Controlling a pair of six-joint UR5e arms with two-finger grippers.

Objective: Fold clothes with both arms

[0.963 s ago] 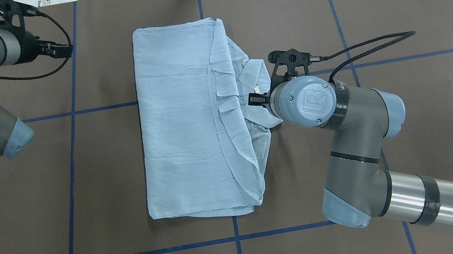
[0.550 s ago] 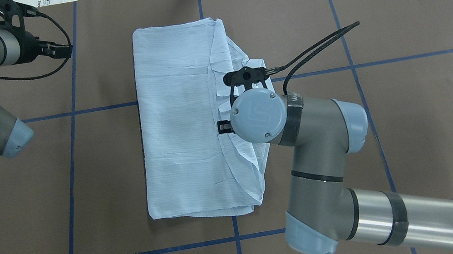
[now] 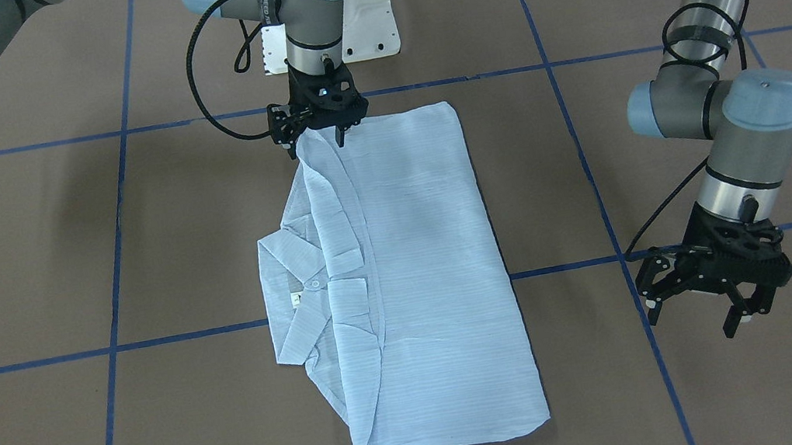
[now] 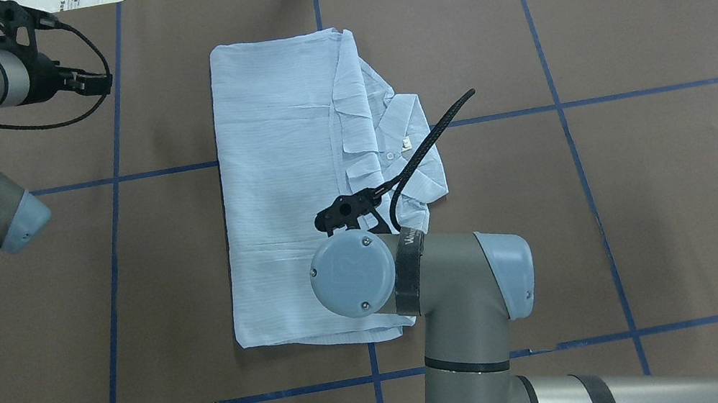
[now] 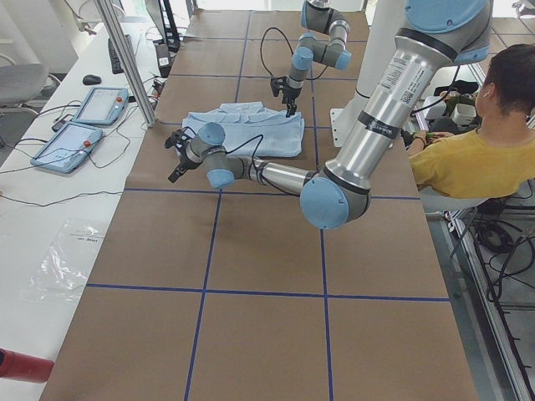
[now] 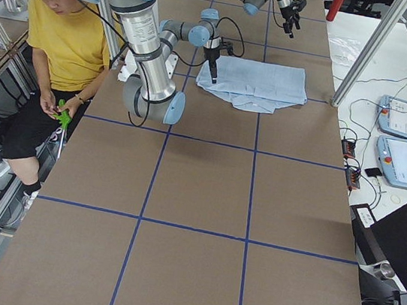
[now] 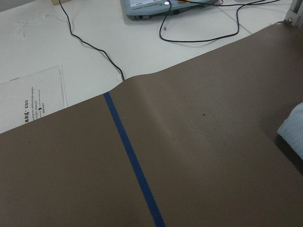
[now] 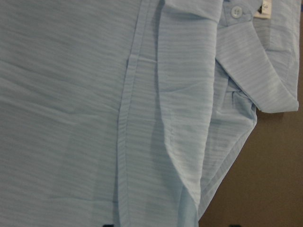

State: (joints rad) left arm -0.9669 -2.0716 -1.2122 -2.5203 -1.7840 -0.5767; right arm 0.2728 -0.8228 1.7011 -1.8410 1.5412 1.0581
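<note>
Blue shirt (image 3: 424, 250) just beneath right pincer (image 3: 318, 140)

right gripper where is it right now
In the front-facing view the right gripper is upper centre-left, at the corner of the shirt nearest the robot, just in front of the white base plate.

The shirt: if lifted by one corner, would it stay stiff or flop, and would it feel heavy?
Probably floppy: the shirt lies in soft, rippled folds, so a lifted corner would likely drape and the folds come undone. Likely light: the cloth looks thin, its layers lying almost flat on the table. It should not roll.
</note>
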